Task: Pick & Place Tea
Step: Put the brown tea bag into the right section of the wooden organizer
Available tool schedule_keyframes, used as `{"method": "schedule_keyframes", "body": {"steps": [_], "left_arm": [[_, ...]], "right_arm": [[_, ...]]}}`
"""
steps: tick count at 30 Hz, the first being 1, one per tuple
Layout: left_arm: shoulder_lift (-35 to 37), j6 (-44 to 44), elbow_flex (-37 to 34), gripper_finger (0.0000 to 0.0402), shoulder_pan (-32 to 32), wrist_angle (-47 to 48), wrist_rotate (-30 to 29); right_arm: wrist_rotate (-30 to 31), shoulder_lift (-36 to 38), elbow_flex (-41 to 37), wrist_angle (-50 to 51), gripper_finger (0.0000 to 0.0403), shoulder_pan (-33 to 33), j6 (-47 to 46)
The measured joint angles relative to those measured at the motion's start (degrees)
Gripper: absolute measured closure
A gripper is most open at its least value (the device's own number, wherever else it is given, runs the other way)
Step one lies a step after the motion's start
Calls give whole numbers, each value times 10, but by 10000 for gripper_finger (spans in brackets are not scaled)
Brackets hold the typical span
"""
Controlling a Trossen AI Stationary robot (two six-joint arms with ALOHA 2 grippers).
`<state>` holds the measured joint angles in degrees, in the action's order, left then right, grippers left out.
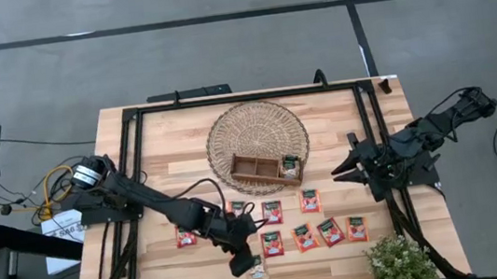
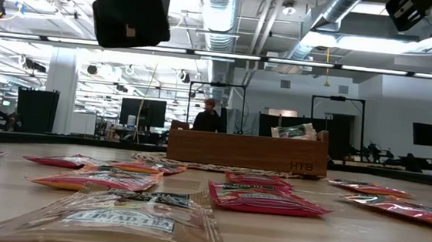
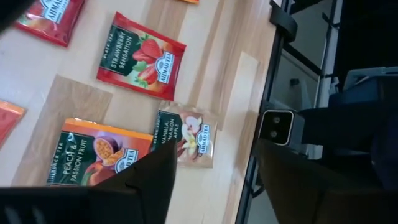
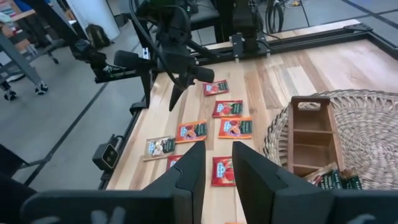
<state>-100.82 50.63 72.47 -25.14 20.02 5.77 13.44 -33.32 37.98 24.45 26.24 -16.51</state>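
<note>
Left gripper (image 1: 246, 261) hovers over beige sachet (image 1: 258, 272) at table's 6 o'clock, fingers apart for pickup; your right gripper (image 1: 341, 172) waits at 3 o'clock, fingers narrowly apart, empty

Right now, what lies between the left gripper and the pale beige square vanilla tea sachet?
Nothing. In the left wrist view the left gripper, open, hangs over the pale beige vanilla sachet; only bare light wooden table shows between.

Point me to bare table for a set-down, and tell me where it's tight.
Free: the wood left of the woven mat, behind the left arm, and the strip between the mat and the right gripper. Crowded: the near edge, where the tea sachets lie in rows under the left gripper; the plant fills the near right corner.
</note>
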Motion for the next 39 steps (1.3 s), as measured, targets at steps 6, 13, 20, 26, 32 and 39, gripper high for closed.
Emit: {"method": "schedule_keyframes", "body": {"steps": [6, 13, 20, 26, 32, 39], "left_arm": [[0, 1, 0, 113, -1, 0, -10], [0, -13, 0, 61, 0, -57, 26], [-23, 0, 4, 60, 7, 5, 32], [-109, -35, 108, 60, 8, 72, 45], [-212, -101, 241, 60, 8, 269, 27], [-240, -117, 287, 60, 8, 294, -18]], "right_arm": [[-1, 0, 0, 0, 332, 0, 0], [-19, 1, 0, 1, 332, 8, 9], [-14, 17, 1, 6, 332, 25, 15], [-13, 19, 1, 9, 332, 26, 15], [-13, 19, 1, 8, 332, 26, 11], [-14, 19, 1, 8, 332, 26, 0]]}}
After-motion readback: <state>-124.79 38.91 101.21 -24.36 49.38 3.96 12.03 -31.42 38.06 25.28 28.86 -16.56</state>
